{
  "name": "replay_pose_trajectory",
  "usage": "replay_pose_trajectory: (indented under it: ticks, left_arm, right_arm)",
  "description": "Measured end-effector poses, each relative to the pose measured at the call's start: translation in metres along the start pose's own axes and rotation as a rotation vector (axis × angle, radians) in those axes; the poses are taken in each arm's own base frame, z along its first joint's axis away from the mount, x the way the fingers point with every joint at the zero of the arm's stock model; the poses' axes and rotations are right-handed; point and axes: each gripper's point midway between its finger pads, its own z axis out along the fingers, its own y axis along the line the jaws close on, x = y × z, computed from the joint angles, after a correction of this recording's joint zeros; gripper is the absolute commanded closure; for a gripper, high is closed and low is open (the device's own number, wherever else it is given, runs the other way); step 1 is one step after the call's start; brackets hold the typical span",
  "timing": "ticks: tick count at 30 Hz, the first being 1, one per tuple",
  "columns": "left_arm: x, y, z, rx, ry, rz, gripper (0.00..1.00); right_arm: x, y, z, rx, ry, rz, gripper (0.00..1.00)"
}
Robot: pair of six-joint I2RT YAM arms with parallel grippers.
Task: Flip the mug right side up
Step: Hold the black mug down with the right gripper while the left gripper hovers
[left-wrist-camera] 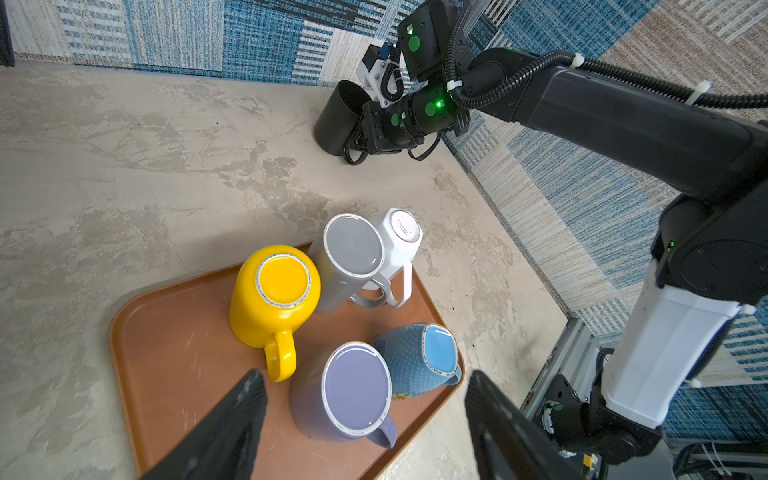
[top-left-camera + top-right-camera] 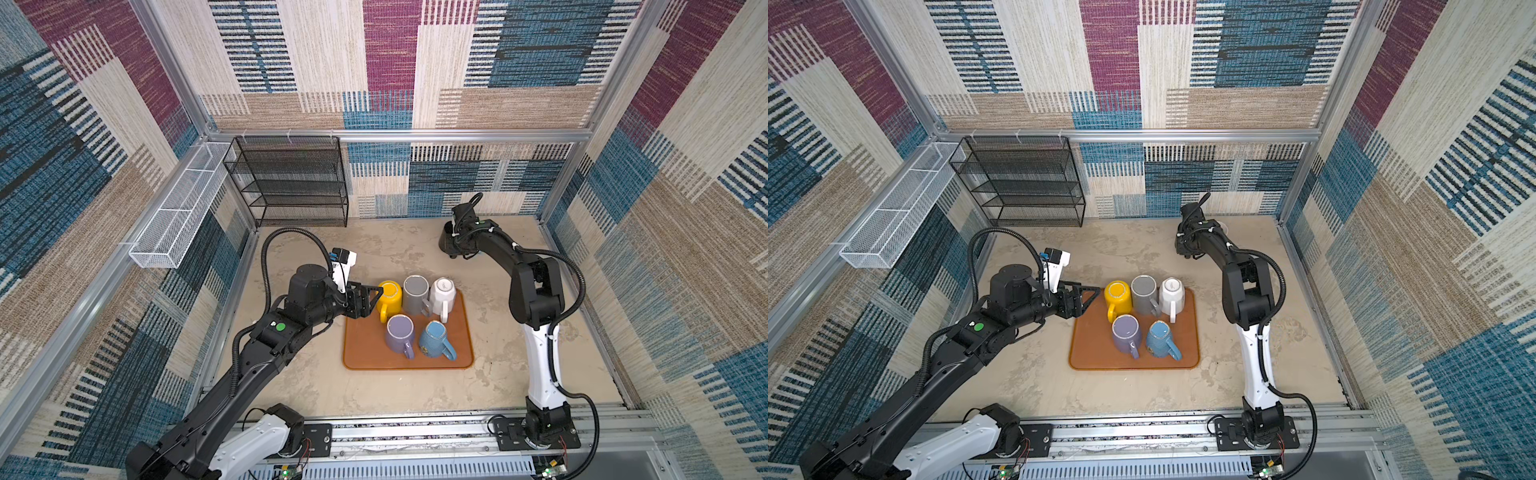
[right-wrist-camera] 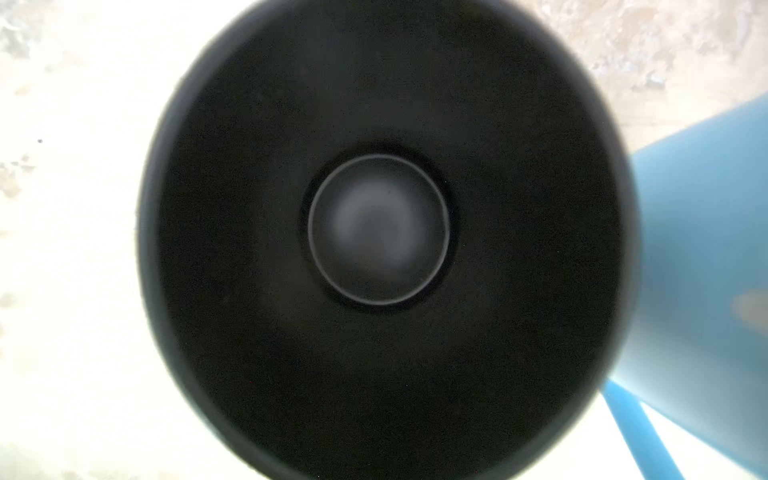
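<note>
Five mugs stand bottom up on the brown tray (image 2: pixel 362 353): yellow (image 2: pixel 390 297), grey (image 2: pixel 415 293), white (image 2: pixel 442 293), purple (image 2: pixel 400 332) and dotted blue (image 2: pixel 432 338). My left gripper (image 2: pixel 374 301) hangs open at the tray's left edge, beside the yellow mug (image 1: pixel 274 291); in the left wrist view its fingers (image 1: pixel 245 415) straddle the purple mug (image 1: pixel 353 390) from above. At the back right, a black mug (image 2: pixel 449 243) stands mouth up on the table, with my right gripper (image 1: pixel 361 129) holding it at its side. The right wrist view looks straight into the black mug (image 3: pixel 374 228); its jaws are hidden.
A black mesh shelf (image 2: pixel 291 183) stands at the back left, and a white wire basket (image 2: pixel 178 212) hangs on the left wall. A light blue object (image 3: pixel 698 270) sits close beside the black mug. Patterned walls enclose the table on three sides.
</note>
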Motion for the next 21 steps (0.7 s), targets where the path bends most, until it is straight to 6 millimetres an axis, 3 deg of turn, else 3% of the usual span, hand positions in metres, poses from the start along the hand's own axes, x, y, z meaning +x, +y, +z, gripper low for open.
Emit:
replay_pose_trajectory:
  ticks: [11, 21]
  left_arm:
    - [0.0061, 0.0024, 0.0012, -0.008, 0.026, -0.005, 0.20]
    - [0.0093, 0.0029, 0.0005, -0.010, 0.040, -0.001, 0.17]
  right_arm:
    - [0.0003, -0.0058, -0.0001, 0.037, 0.005, -0.002, 1.00]
    - [0.0002, -0.0058, -0.0003, 0.041, 0.011, -0.004, 0.93]
